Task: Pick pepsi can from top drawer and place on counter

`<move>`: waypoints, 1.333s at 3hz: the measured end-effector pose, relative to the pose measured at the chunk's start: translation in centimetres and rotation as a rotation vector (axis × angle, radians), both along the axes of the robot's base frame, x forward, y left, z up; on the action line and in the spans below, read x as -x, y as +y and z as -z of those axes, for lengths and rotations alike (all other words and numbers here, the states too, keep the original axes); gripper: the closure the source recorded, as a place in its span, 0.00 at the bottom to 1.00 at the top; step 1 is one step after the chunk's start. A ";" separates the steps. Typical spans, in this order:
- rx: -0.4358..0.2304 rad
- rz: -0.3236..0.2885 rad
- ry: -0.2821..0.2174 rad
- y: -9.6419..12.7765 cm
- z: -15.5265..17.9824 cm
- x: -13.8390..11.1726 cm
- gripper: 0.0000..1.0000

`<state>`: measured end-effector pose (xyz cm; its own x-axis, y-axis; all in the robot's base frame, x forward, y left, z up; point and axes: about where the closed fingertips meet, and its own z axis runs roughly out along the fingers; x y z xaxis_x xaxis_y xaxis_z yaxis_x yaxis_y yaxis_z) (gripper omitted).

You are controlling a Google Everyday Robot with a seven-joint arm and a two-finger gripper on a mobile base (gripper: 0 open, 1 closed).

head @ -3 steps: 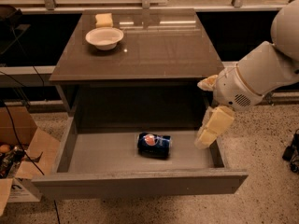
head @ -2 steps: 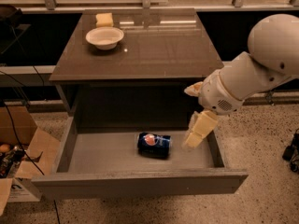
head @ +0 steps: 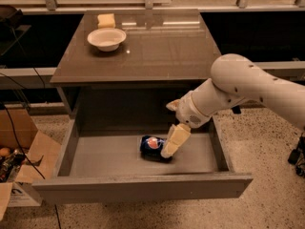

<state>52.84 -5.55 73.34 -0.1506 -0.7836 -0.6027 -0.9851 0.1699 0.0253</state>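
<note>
The pepsi can [head: 151, 146] lies on its side on the grey floor of the open top drawer [head: 109, 159], near the middle. My gripper [head: 167, 130] is open and reaches down into the drawer from the right. Its lower cream finger [head: 174, 140] is at the can's right end, in front of it. Its upper finger [head: 172, 105] is well above the can. The counter [head: 157, 46] is the glossy grey-brown top behind the drawer.
A white bowl [head: 106, 38] and a yellow sponge [head: 106, 20] sit at the counter's back left. A cardboard box [head: 21, 161] with clutter stands on the floor left of the drawer. A dark wheeled base [head: 298, 156] is at the right edge.
My arm has swung left and down into the drawer. The gripper moved from the drawer's right side to the can's right end. The can has not moved.
</note>
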 end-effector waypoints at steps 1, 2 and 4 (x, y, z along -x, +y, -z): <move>-0.001 0.049 0.033 0.6 4.9 -1.4 0.00; 0.008 0.098 0.079 1.0 9.3 -2.2 0.00; 0.021 0.204 0.129 0.4 12.6 -2.5 0.50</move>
<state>55.34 -5.17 60.76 -0.3814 -0.7413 -0.5523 -0.9193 0.3667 0.1426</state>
